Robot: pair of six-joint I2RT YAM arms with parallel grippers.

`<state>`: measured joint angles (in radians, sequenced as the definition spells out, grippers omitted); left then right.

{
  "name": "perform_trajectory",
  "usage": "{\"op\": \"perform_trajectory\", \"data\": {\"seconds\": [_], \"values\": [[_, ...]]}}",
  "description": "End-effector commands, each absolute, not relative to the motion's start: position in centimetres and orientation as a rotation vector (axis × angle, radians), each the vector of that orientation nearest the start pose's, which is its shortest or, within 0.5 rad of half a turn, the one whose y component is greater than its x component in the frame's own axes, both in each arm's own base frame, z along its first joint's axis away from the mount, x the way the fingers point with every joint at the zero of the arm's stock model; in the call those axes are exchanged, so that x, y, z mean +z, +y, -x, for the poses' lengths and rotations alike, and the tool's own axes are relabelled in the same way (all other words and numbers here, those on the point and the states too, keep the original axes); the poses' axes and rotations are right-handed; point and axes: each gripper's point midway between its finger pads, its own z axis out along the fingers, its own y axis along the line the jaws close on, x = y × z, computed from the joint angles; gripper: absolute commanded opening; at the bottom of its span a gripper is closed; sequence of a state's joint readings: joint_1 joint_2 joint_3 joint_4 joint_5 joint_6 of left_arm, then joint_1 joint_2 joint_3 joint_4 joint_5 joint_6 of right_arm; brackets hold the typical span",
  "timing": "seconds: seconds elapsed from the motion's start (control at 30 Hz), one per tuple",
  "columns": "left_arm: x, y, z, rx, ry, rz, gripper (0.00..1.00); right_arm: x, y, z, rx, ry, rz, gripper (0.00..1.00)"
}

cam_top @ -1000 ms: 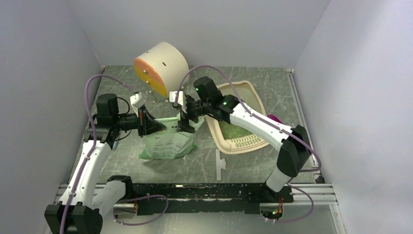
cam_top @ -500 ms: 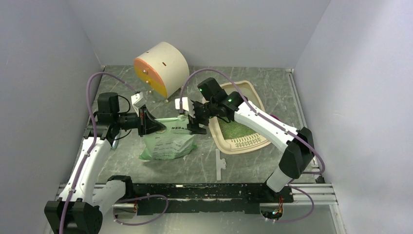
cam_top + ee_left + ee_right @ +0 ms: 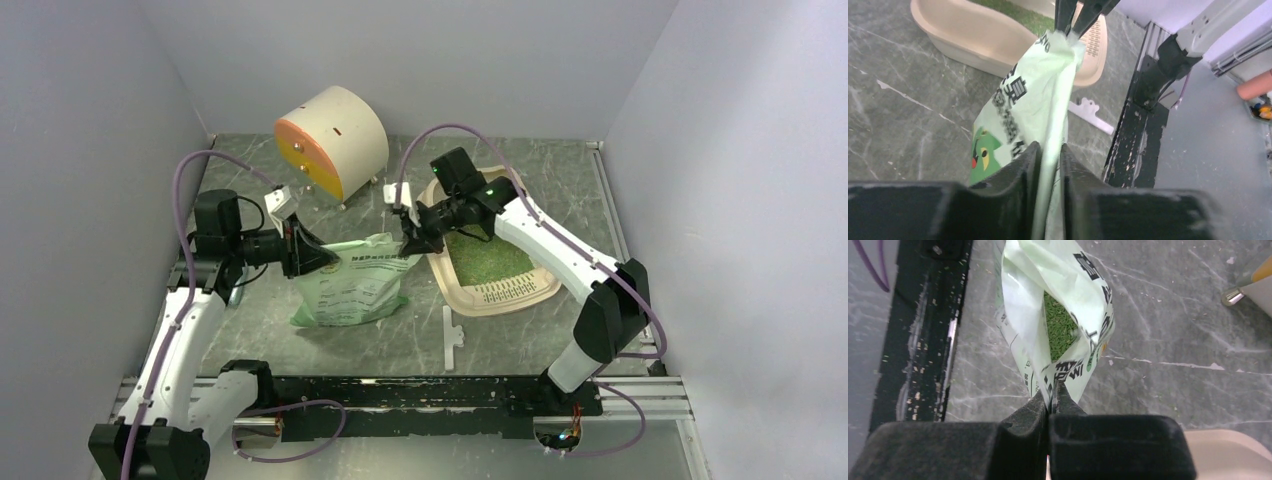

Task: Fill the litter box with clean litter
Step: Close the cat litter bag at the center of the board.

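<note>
The beige litter box (image 3: 441, 277) lies right of centre with a bed of green clean litter (image 3: 490, 255) in it. A light-green printed bag (image 3: 350, 285) stands stretched between both grippers. My right gripper (image 3: 408, 245) is shut on the bag's right mouth corner, just beside the box's left rim. The right wrist view shows its jaws (image 3: 1052, 390) pinching the film, with more litter (image 3: 1060, 330) inside the open bag (image 3: 1023, 305). My left gripper (image 3: 322, 262) is at the bag's left edge. Its fingers (image 3: 1049, 150) stand slightly apart with the bag's edge (image 3: 1033, 95) running between them.
A cream half-cylinder cabinet with an orange face (image 3: 335, 140) sits at the back left. A white plastic piece (image 3: 452, 335) lies on the table in front of the box. The black base rail (image 3: 420, 395) runs along the near edge. Grey walls close in both sides.
My right gripper has closed on the bag's mouth corner. The left jaws have parted a little around the bag's edge.
</note>
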<state>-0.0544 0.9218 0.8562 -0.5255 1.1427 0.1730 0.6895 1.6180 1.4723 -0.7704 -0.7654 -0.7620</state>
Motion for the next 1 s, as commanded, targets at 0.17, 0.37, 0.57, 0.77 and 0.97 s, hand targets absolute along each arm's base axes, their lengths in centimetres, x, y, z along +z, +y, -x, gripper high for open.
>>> {"op": "perform_trajectory", "data": {"seconds": [0.17,0.37,0.57,0.77,0.97], "values": [[30.0,-16.3,-22.5,-0.935,1.617,-0.885,0.62,24.5,32.5,-21.6,1.332,1.596,1.54,0.0],[29.4,-17.7,-22.3,-0.984,1.572,-1.012,0.71,22.8,33.0,-23.2,1.296,1.708,1.464,0.0],[28.5,-20.8,-21.2,-1.028,1.572,-1.183,0.74,22.7,33.3,-23.7,1.311,1.726,1.438,0.0],[26.2,-21.4,-23.2,-0.86,1.685,-1.174,0.75,22.9,33.1,-23.3,1.321,1.715,1.438,0.0],[24.1,-22.8,-24.7,-0.793,1.732,-1.197,0.76,23.2,32.9,-22.7,1.335,1.702,1.449,0.0]]}}
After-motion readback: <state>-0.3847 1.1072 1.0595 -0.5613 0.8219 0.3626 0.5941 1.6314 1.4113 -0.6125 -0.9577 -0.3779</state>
